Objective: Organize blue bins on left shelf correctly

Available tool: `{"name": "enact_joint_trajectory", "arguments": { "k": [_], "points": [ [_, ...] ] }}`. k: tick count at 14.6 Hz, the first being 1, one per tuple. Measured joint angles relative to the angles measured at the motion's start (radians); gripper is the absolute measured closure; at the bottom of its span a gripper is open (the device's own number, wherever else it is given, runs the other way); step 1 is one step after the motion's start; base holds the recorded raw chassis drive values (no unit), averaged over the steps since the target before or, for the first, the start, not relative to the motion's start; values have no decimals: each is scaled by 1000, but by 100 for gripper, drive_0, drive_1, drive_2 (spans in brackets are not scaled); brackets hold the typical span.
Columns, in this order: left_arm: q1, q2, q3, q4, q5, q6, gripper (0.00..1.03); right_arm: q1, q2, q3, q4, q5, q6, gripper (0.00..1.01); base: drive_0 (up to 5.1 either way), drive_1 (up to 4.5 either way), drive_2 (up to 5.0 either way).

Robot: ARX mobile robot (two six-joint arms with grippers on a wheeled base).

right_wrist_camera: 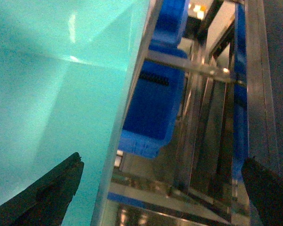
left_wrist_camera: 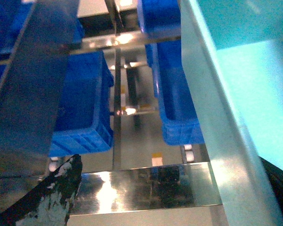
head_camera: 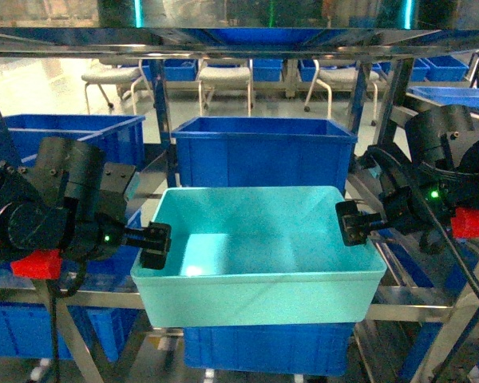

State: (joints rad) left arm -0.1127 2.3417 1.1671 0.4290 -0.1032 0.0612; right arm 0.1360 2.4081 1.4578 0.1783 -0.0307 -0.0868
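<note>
Dark royal-blue ribbed bins surround the work area: one (head_camera: 263,152) is seen directly behind the turquoise tub, another (head_camera: 72,140) to the left on the same tier, and one (head_camera: 263,349) on the tier below, partly hidden under the tub. More blue bins and white chairs (head_camera: 223,80) are visible in the background beyond the rack. The steel rails and posts of the shelf (head_camera: 164,112) frame the scene, with a flat rail (head_camera: 80,299) running across at the height of the tub's lower front edge.

The light turquoise tub (head_camera: 259,263) is held in front of the shelf, open side up and roughly level, its long axis running left to right across the head view. Its front wall is turned toward the camera and its back wall lies close to the blue bin behind it. The tub appears empty inside.

The left pincer (head_camera: 154,243) is set at the tub's left short rim, and the right pincer (head_camera: 353,222) at the right short rim. In each wrist view one dark finger (left_wrist_camera: 56,197) (right_wrist_camera: 47,188) is seen on either side of the tub wall, so each pincer is narrowed onto the rim, gripping it.
</note>
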Motion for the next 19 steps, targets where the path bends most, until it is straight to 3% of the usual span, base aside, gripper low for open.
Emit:
{"name": "enact_joint_trajectory", "arguments": {
  "k": [1, 6, 10, 12, 13, 14, 15, 16, 17, 18, 19],
  "points": [
    [2, -26, -39, 81, -28, 0, 5, 0, -13, -34, 95, 0, -1, 3, 0, 0, 0],
    [15, -145, -247, 414, -91, -8, 5, 2, -70, -151, 223, -17, 8, 3, 0, 0, 0],
    [-1, -294, -511, 575, -160, -8, 5, 9, -178, -299, 224, -18, 21, 3, 0, 0, 0],
    [-6, -391, -645, 546, -189, -21, 5, 18, -274, -413, 229, -33, 41, 3, 0, 0, 0],
    [-6, -499, -756, 417, -208, -62, 5, 36, -358, -511, 232, -56, 63, 3, 0, 0, 0],
    [-5, -648, -809, 209, -195, -142, 5, 55, -452, -625, 183, -99, 93, 3, 0, 0, 0],
    [-4, -679, -816, 158, -210, -167, 5, 68, -479, -646, 129, -176, 113, 3, 0, 0, 0],
    [-4, -679, -816, 158, -210, -167, 5, 67, -479, -646, 129, -176, 114, 3, 0, 0, 0],
    [10, -629, -846, 322, -166, -157, 9, 68, -479, -647, 141, -173, 115, 3, 0, 0, 0],
    [26, -537, -888, 499, -89, -134, 16, 85, -446, -700, 383, -82, 111, 9, 0, 0, 0],
    [34, -476, -919, 603, -40, -118, 21, 87, -425, -726, 493, -20, 106, 12, 0, 0, 0]
  ]
}}
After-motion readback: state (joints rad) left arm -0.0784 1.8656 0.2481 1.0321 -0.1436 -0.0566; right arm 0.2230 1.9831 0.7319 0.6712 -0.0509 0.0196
